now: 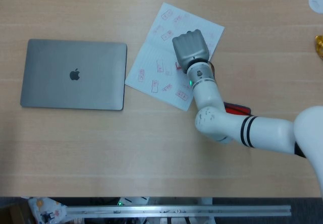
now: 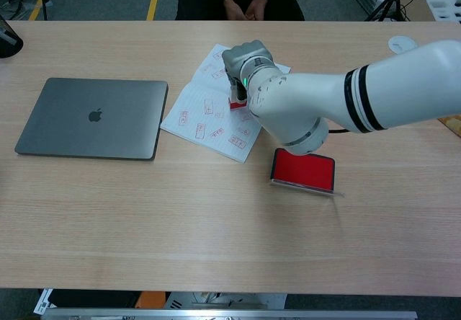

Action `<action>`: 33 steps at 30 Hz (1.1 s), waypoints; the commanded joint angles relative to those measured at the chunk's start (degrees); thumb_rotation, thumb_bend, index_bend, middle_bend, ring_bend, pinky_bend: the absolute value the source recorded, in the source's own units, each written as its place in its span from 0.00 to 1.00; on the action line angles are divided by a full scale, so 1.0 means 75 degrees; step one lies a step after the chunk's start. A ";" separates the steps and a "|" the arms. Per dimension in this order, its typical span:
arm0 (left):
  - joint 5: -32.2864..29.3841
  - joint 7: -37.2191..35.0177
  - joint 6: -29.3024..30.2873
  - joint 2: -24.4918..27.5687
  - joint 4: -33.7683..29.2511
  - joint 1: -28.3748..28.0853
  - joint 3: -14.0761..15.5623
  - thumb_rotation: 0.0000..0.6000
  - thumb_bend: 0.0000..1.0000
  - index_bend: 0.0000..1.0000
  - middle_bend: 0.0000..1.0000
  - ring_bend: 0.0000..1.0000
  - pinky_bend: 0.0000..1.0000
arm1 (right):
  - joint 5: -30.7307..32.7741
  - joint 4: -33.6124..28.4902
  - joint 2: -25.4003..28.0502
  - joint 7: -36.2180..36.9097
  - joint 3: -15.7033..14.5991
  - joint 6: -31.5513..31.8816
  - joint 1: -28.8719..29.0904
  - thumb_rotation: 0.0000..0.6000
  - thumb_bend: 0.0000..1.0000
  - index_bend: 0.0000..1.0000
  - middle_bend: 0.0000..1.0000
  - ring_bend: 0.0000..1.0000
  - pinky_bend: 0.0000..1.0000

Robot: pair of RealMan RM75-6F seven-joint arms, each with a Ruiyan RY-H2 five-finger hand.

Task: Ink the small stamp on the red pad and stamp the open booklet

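Observation:
My right hand [image 1: 190,50] [image 2: 243,62] is over the open booklet [image 1: 151,62] [image 2: 202,114] and grips the small stamp [image 2: 236,102], whose red base sits at or just above the page. In the head view the hand hides the stamp almost entirely. The booklet lies open on the table, its pages covered with several red stamp marks. The red ink pad [image 2: 303,170] stands open to the right of the booklet; in the head view only a sliver of the red ink pad [image 1: 235,108] shows behind my forearm. My left hand is not visible in either view.
A closed grey laptop [image 1: 73,74] [image 2: 89,117] lies left of the booklet. A white round object [image 1: 316,2] [image 2: 402,43] sits at the far right edge, with a yellow item [image 1: 319,46] below it. A person's hands [image 2: 240,5] rest beyond the table's far side.

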 commanded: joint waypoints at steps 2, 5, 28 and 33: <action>-0.0011 -0.0014 -0.0003 0.0006 0.0006 0.0001 -0.0005 1.00 0.30 0.32 0.29 0.29 0.29 | 0.0075 0.0310 -0.0213 -0.0138 0.0068 -0.0112 0.0077 1.00 0.49 0.79 0.52 0.30 0.32; -0.0029 -0.0013 -0.0014 0.0007 0.0013 0.0006 -0.0004 1.00 0.30 0.32 0.29 0.29 0.29 | 0.0082 0.0500 -0.0334 -0.0187 0.0139 -0.0187 0.0118 1.00 0.49 0.80 0.52 0.30 0.32; -0.0081 0.0011 -0.0084 0.0033 0.0000 -0.0009 -0.0012 1.00 0.30 0.32 0.28 0.29 0.29 | 0.0158 0.1448 -0.0878 -0.0723 0.0529 -0.0445 0.0163 1.00 0.51 0.81 0.52 0.30 0.32; -0.0111 0.0015 -0.0110 0.0033 0.0006 -0.0012 -0.0015 1.00 0.30 0.32 0.27 0.29 0.29 | 0.0148 0.1572 -0.0963 -0.0834 0.0595 -0.0472 0.0158 1.00 0.51 0.81 0.52 0.30 0.32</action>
